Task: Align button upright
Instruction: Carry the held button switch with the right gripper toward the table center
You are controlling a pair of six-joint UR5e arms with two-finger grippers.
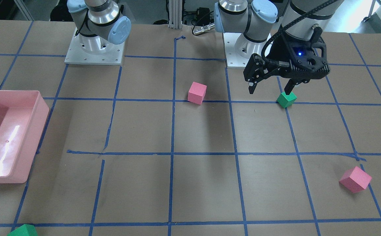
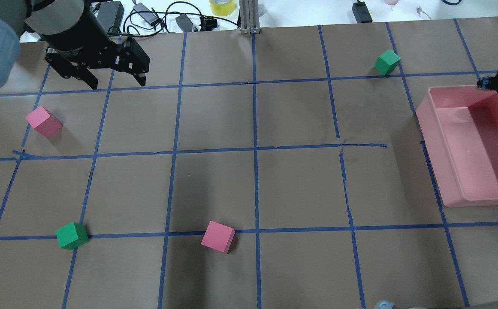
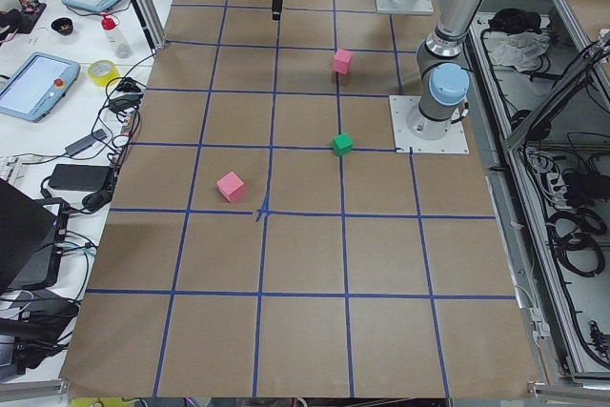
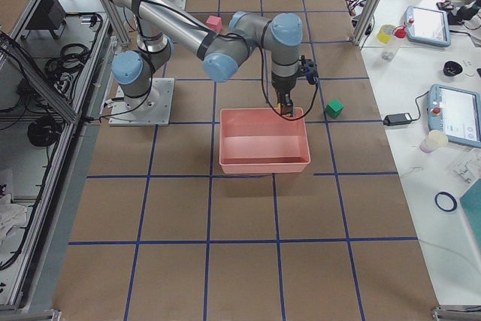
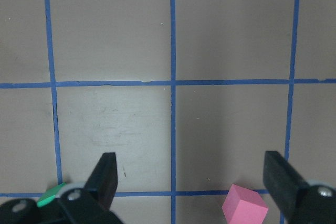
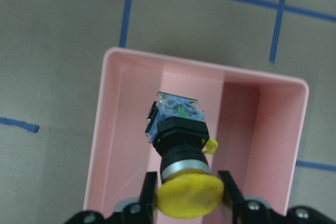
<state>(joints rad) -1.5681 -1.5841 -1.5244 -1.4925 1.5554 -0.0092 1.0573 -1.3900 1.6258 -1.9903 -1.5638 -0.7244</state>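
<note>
Right gripper (image 6: 187, 183) pinches the button (image 6: 178, 139) by its yellow cap, black body and grey base jutting outward.

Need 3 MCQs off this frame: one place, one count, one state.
1. Where is the button?
A) in the right gripper, at the pink bin
B) loose on the bin floor
C) in the left gripper
2. How many green cubes are on the table?
A) one
B) two
C) four
3. The left gripper is:
A) shut on the button
B) open, empty
C) shut on a green cube

Key:
1. A: the right wrist view shows it clamped at its yellow cap.
2. B: the overhead view shows two.
3. B: jaws wide apart, nothing between.
</note>
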